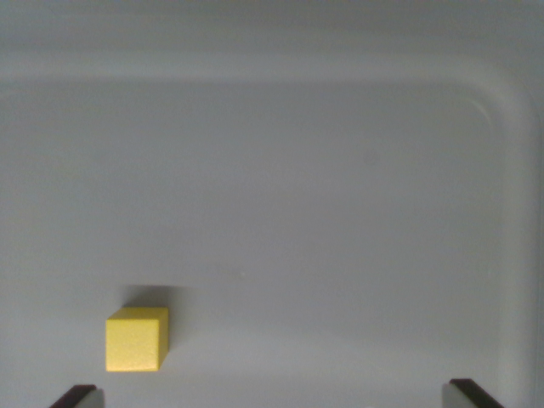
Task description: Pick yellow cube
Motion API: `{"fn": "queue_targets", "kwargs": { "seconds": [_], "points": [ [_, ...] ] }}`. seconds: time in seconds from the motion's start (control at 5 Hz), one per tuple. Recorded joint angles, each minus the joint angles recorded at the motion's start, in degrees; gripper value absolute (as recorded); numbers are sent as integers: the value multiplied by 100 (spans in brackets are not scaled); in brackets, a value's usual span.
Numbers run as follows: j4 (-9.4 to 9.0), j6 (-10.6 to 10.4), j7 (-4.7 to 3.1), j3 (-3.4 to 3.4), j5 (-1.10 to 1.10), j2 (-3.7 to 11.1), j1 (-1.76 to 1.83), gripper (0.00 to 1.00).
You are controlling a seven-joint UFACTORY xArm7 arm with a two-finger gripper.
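Observation:
A small yellow cube (136, 340) rests on the floor of a white tray (340, 212), low in the wrist view's left. Two dark fingertips (75, 396) of my gripper (272, 398) peek in at the bottom corners, set far apart, so it is open. The cube sits just above and to the right of the left fingertip, well left of the midpoint between the two. Nothing is held between the fingers.
The tray's raised rim (501, 93) curves across the top and down the right side of the view.

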Motion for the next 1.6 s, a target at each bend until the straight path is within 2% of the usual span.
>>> {"fn": "queue_targets", "kwargs": {
  "seconds": [1.0,1.2,1.4,1.6],
  "points": [
    [-159,-191,50,23,1,35,23,0],
    [-272,-326,86,40,2,60,39,0],
    [-272,-326,86,40,2,60,39,0],
    [-405,-486,128,59,2,90,57,0]
  ]
}}
